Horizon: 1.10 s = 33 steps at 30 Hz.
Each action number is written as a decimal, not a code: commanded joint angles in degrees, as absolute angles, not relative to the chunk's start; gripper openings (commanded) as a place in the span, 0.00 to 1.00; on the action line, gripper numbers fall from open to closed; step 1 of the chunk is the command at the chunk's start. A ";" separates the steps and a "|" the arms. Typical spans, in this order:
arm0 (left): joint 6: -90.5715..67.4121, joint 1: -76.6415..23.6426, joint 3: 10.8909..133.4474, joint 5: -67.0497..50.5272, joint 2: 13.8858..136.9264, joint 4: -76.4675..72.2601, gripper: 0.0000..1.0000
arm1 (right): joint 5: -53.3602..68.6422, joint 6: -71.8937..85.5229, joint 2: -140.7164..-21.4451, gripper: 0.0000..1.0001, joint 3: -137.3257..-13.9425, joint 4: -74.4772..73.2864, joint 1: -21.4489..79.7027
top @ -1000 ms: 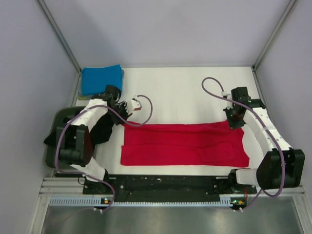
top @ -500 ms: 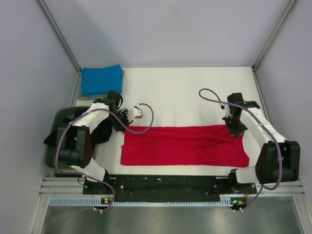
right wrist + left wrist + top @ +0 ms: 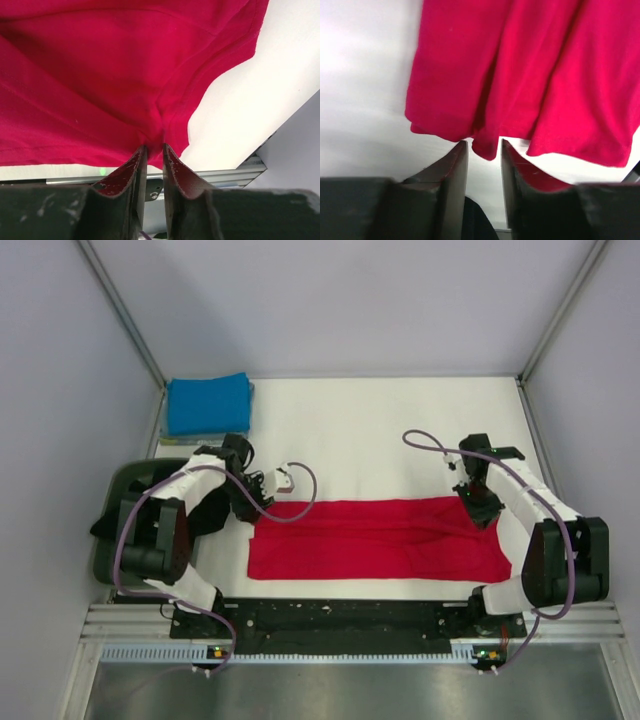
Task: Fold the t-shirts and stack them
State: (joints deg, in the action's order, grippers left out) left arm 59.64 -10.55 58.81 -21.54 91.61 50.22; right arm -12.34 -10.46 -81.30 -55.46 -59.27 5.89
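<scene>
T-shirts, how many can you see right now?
3: red shirt spread near the front, blue shirt folded at the far-left corner, black shirt hanging over the tub at left. Others may be hidden.

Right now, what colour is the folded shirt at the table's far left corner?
The folded shirt is bright blue; the top external view shows it best.

Dk green tub (image 3: 125, 478) at white table (image 3: 380, 430) L edge.
</scene>
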 commanded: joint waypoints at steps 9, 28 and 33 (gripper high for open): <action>65.40 -10.72 63.36 -27.75 83.41 63.72 0.64 | -7.33 -8.88 -72.87 0.50 -61.51 -59.51 6.68; 49.04 -18.10 54.33 -21.36 92.20 44.82 0.14 | 13.18 17.57 -83.41 0.15 -48.88 -38.31 9.58; 49.04 -18.11 51.85 -19.77 90.70 44.64 0.16 | 13.19 20.74 -79.90 0.10 -45.97 -42.53 12.38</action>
